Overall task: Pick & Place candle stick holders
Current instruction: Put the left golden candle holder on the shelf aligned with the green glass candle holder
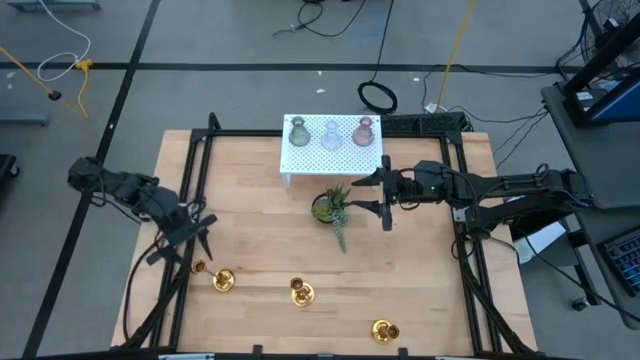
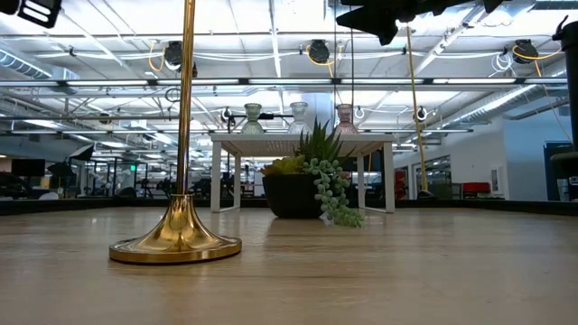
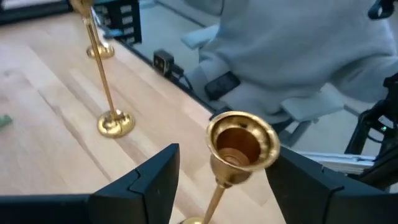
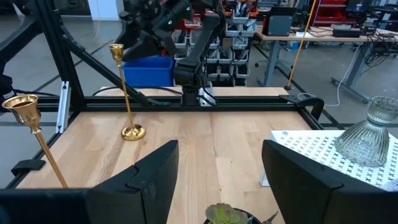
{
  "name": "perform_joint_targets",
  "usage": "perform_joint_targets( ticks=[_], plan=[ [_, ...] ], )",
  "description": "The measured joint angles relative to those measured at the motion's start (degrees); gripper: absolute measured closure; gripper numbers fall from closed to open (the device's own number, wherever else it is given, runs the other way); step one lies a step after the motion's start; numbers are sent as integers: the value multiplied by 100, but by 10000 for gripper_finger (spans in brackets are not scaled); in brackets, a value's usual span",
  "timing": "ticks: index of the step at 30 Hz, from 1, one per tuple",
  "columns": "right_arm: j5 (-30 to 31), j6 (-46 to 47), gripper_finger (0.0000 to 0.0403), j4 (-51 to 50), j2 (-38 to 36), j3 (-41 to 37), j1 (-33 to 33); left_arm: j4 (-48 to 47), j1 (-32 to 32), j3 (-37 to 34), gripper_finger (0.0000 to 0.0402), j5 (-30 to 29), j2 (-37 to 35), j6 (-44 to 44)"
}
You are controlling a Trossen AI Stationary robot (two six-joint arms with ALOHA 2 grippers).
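Three gold candle stick holders stand upright on their round bases near the table's front edge: left, middle and right. My left gripper is open at the left holder's top cup, one finger on each side of it. The right wrist view shows that holder with my left arm at its top. My right gripper is open and empty, high over the table next to the potted plant. My left gripper has its open fingers on either side of the left holder's top cup. A gap shows at one finger. The other finger lies right at the cup's rim, and I cannot tell whether it touches. The holder stands on its base.
A white perforated stand at the table's far side carries three glass vases. The green potted plant stands just in front of it. Black frame rails run along the table's sides. A person in a grey top is beyond the table's edge.
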Motion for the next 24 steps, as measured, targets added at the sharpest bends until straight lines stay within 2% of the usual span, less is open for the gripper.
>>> perform_joint_targets(
  ticks=[10,17,24],
  plan=[
    [0,-2,177,4,-1,0,0,419,-297,0,167,7,913,-128],
    [0,-7,177,4,-1,-2,0,424,-400,0,167,-15,1069,-424],
    [1,-58,177,123,-1,0,0,271,-397,0,167,-855,1067,-761]
  ],
)
